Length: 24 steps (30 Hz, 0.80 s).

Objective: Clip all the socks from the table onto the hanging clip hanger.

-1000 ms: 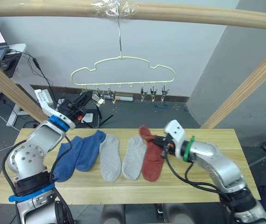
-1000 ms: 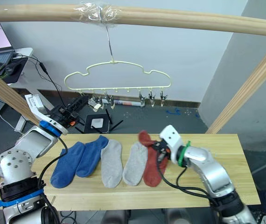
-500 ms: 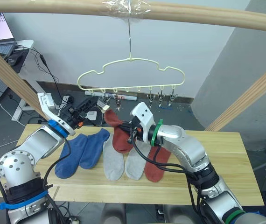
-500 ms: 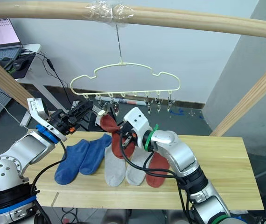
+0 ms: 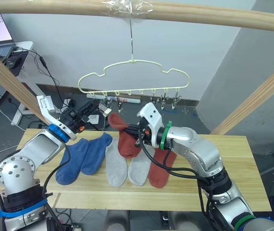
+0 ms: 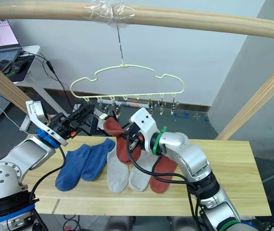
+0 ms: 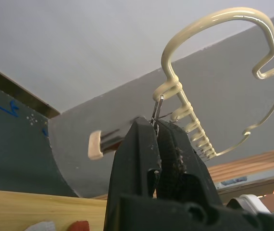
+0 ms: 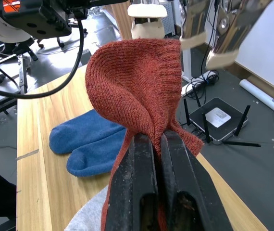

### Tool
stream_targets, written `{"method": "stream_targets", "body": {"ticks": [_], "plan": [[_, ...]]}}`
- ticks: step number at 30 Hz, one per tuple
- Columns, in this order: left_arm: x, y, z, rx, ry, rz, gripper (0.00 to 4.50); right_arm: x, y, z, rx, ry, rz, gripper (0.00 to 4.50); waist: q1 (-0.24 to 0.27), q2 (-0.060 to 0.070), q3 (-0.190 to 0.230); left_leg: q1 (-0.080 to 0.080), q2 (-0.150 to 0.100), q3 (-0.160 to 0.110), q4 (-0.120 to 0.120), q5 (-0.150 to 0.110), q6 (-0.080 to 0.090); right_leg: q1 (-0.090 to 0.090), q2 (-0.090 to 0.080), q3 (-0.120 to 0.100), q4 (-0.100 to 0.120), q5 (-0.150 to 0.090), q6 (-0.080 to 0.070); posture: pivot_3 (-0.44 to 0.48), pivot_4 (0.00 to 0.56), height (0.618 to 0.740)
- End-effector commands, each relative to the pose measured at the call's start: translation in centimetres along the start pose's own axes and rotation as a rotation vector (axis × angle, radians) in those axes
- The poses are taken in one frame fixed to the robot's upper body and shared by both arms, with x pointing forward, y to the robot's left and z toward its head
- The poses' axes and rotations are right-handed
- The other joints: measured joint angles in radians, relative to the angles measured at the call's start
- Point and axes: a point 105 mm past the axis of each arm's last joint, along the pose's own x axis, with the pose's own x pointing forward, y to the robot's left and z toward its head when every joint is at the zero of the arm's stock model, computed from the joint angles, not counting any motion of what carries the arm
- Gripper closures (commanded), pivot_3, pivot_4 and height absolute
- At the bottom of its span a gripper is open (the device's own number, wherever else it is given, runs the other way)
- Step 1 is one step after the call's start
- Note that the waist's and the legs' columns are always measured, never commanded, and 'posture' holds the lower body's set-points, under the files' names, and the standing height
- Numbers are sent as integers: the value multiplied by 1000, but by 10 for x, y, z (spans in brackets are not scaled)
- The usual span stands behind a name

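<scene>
**Rust-red sock held up under clip hanger**

Rust-red sock [image 5: 126, 139] pinched by right hand [image 8: 157, 144], fingers closed on a fold of ribbed knit; cuff end raised toward the clips, rest drooping down toward the worktop [image 5: 233, 159]. No brand, label or writing readable anywhere. Held above the light grey socks [image 5: 127, 163], just below the left end of the clip hanger [image 5: 133, 77].

Pale yellow-green clip hanger, wavy outline, hung by its hook from a taped wooden pole [image 5: 199, 14]; row of small metal clips [image 5: 168, 100] along its lower bar.

Left hand [image 7: 156, 144] closed on one clip [image 7: 109, 140] at the hanger's left end, fingers pressed together around it.

Flat on the worktop, long axes running front to back: two blue socks [image 5: 83, 155] at left, two light grey in the middle, second rust-red sock [image 5: 160, 168] at right, partly behind the right arm.
</scene>
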Motion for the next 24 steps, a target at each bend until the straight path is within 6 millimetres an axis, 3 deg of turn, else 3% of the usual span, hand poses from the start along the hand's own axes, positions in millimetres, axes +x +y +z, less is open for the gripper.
{"method": "stream_targets", "body": {"ticks": [1, 8, 19, 24], "plan": [[1, -7, 0, 28, -5, -28, 4500, 0, 10, 14, -24, -54, 32, 4485, 0, 0, 0, 0, 0, 0, 0, 0, 0, 0, 0, 0, 0, 0, 1, 131, 263, 740], [3, -8, -2, 32, -4, -27, 4500, 11, 16, 17, -18, -70, 42, 4485, -3, 0, 1, 0, 1, 0, -1, 0, 0, -1, 0, 0, 0, -1, 2, 135, 266, 740], [-3, -9, 2, 54, -32, -24, 4500, 16, 9, 18, 0, -87, -9, 4485, -2, 1, 6, -2, 1, 0, -1, 0, 0, -2, 0, 0, -1, -1, 2, 151, 271, 740], [-4, -12, 1, 64, -26, -37, 2943, 17, 6, 20, 2, -96, -21, 4500, -1, 1, 6, -9, 1, 0, -1, 1, -1, -8, 0, 0, 0, -1, 1, 151, 271, 740]]}}
